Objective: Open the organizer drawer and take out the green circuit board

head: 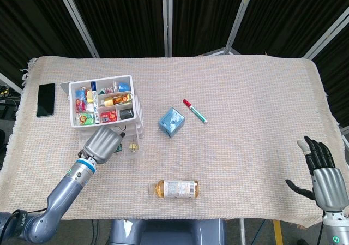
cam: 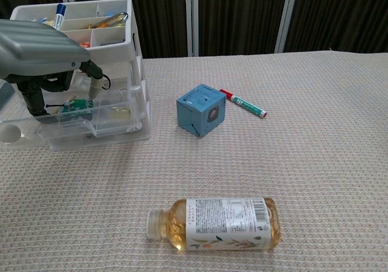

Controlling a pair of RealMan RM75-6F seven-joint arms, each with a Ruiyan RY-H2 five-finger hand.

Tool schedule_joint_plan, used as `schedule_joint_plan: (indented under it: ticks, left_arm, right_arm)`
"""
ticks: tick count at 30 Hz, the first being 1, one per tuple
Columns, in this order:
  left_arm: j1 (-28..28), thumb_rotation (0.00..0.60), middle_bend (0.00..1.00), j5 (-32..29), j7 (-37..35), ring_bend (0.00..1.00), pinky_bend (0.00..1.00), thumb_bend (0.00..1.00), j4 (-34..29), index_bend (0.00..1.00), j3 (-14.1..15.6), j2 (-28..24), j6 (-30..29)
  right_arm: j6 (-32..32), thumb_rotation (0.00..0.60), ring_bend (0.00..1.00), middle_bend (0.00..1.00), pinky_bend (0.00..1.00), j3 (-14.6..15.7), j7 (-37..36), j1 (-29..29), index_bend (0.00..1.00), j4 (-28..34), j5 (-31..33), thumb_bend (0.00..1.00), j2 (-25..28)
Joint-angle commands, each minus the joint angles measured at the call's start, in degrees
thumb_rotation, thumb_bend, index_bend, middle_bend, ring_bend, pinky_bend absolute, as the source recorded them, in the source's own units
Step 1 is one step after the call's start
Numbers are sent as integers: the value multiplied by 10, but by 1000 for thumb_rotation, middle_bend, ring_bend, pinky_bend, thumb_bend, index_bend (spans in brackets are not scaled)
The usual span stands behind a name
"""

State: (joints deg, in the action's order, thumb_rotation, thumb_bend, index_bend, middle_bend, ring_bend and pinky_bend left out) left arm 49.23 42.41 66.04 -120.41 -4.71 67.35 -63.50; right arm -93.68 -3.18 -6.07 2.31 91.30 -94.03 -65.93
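Head view: left hand [head: 103, 143] sits over the pulled-out bottom drawer [head: 126, 147] of the white organizer [head: 103, 106], covering most of its contents; fingers curl down, but I cannot tell from here whether they grip anything. Right hand [head: 326, 175] is spread and empty at the table's near right corner, well apart. Organizer top tray holds small colourful items in compartments. Phone [head: 46, 99] lies beside the organizer.

Chest view: left hand [cam: 37, 57] has fingertips [cam: 95, 91] lowered into the clear drawer [cam: 91, 126], either side of the green circuit board [cam: 76, 105]; contact not certain. The board lies flat in the drawer's left part, a brass-coloured item [cam: 119, 111] to its right.

Risk, as judged: a flat board offers little edge, so fingers may slide off or shove it against the drawer wall; lifting could drag the light organizer
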Motion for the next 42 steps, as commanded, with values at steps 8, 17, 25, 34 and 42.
schedule_joint_plan:
  ticks: [8, 17, 25, 34, 42]
  left_arm:
    - [15, 600, 966, -8, -16, 931, 813, 319, 0, 406, 17, -1, -10]
    - [20, 600, 966, 4, -37, 931, 814, 447, -3, 415, 29, -6, -15]
    - [19, 600, 966, 22, -56, 931, 814, 459, -6, 429, 35, -11, -23]
    - [7, 600, 966, 58, -90, 931, 814, 459, -16, 439, 42, -35, -34]
    - [-14, 600, 966, 109, -124, 932, 814, 459, -51, 436, 48, -76, -50]
  right_arm:
    - [-2, 600, 0, 0, 0, 2, -4, 0, 91, -1, -4, 32, -1]
    - [-1, 600, 0, 0, 0, 2, -6, 0, 91, 0, -5, 32, 0]
    - [-1, 600, 0, 0, 0, 2, -7, 0, 91, 0, -5, 32, 0]
    - [0, 600, 0, 0, 0, 3, -4, 1, 91, 0, -6, 32, -1]
    - [1, 600, 0, 0, 0, 3, -2, 1, 91, 0, -5, 32, -1]
